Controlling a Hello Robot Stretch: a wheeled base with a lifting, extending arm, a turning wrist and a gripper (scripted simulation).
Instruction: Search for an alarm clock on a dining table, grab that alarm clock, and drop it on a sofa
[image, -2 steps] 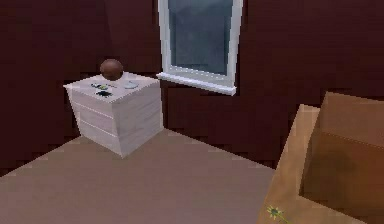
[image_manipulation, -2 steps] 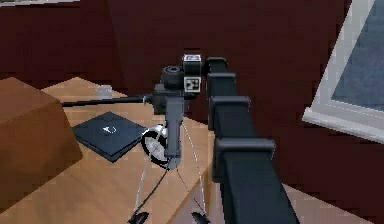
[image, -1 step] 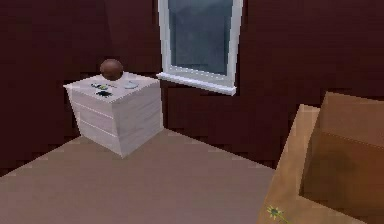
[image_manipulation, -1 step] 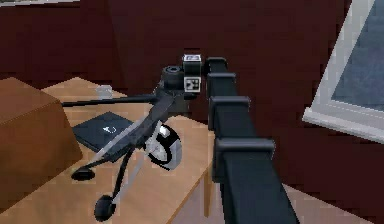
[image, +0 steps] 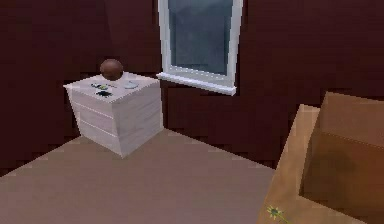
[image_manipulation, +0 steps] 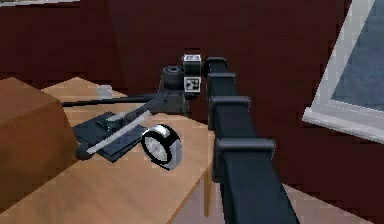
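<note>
Arm side view: alarm clock (image_manipulation: 162, 147) sits on the desk (image_manipulation: 120, 188) mid-frame, just below my hand (image_manipulation: 142, 100), whose hold I cannot tell.

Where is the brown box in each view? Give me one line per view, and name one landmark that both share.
Forward view: the brown box sits low at the right edge.
Arm side view: the brown box sits at the left edge, left of the dark arm.
Shared landmark: the light wooden table that the box stands on.
</note>
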